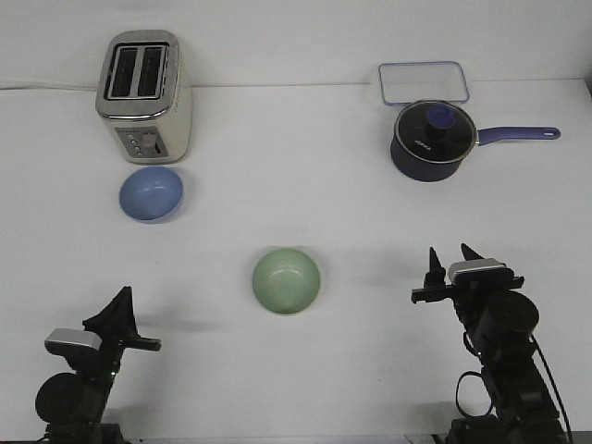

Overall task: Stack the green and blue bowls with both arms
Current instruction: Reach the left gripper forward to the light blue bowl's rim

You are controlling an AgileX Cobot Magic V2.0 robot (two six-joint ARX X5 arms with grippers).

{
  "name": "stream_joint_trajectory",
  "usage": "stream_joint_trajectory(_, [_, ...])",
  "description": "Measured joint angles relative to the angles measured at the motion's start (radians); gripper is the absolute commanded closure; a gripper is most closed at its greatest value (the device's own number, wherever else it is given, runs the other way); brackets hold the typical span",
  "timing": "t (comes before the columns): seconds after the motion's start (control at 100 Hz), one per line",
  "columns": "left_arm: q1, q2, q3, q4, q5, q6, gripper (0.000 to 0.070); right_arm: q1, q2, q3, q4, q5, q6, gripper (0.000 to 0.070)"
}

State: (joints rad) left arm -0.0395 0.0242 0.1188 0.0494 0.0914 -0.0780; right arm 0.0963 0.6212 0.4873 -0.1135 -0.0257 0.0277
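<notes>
Green bowl (287,280) sits upright on the white tabletop (305,185), near the middle and toward the robot's side, its opening facing up. Blue bowl (151,193) stands well apart from it, farther back and to the left, also upright, just in front of a silver two-slot toaster (143,94). The two bowls are not touching and neither is nested in the other.

Left end effector (118,310) is at the near left edge of the tabletop, its black fingers pointing upward and away from the robot. From this angle the fingers overlap into one dark wedge; they are pressed together. Nothing is seen between them.

Right end effector (451,264) is at the near right, raised on its arm, with two black fingertips standing apart and a clear gap between them; it is spread and holds nothing. It lies to the right of the green bowl and is not in contact with it.

At the far right a dark blue saucepan (428,148) with a glass lid stands with its long handle pointing right. A clear rectangular container (423,81) lies just behind it.
</notes>
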Motion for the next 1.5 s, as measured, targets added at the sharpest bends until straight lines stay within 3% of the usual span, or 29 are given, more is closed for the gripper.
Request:
stream_joint_trajectory(0.22, [0.0, 0.175, 0.312, -0.188, -0.044, -0.015, 0.0688, 0.0, 0.0, 0.0, 0.0, 0.0, 0.0, 0.031])
stream_joint_trajectory(0.67, [0.0, 0.885, 1.058, -0.705, -0.044, -0.011, 0.0688, 0.0, 0.0, 0.0, 0.0, 0.0, 0.002, 0.031])
stream_joint_trajectory(0.78, [0.0, 1.016, 1.135, -0.788, -0.044, 0.019, 0.0688, 0.0, 0.0, 0.0, 0.0, 0.0, 0.002, 0.031])
stream_joint_trajectory(0.97, [0.0, 1.099, 1.141, -0.792, -0.044, 0.039, 0.0676, 0.0, 0.0, 0.0, 0.0, 0.0, 0.002, 0.031])
stream_joint_trajectory(1.02, [0.0, 1.104, 1.141, -0.792, -0.044, 0.038, 0.0622, 0.0, 0.0, 0.0, 0.0, 0.0, 0.002, 0.031])
stream_joint_trajectory(1.12, [0.0, 1.106, 1.141, -0.792, -0.044, 0.035, 0.0437, 0.0, 0.0, 0.0, 0.0, 0.0, 0.002, 0.031])
stream_joint_trajectory(1.25, [0.0, 1.106, 1.141, -0.794, -0.044, 0.035, 0.032, 0.0, 0.0, 0.0, 0.0, 0.0, 0.002, 0.031])
stream_joint_trajectory(1.35, [0.0, 1.106, 1.142, -0.811, -0.044, 0.035, 0.0142, 0.0, 0.0, 0.0, 0.0, 0.0, 0.002, 0.031])
stream_joint_trajectory(1.5, [0.0, 1.106, 1.142, -0.811, -0.044, 0.035, 0.0117, 0.0, 0.0, 0.0, 0.0, 0.0, 0.002, 0.031])
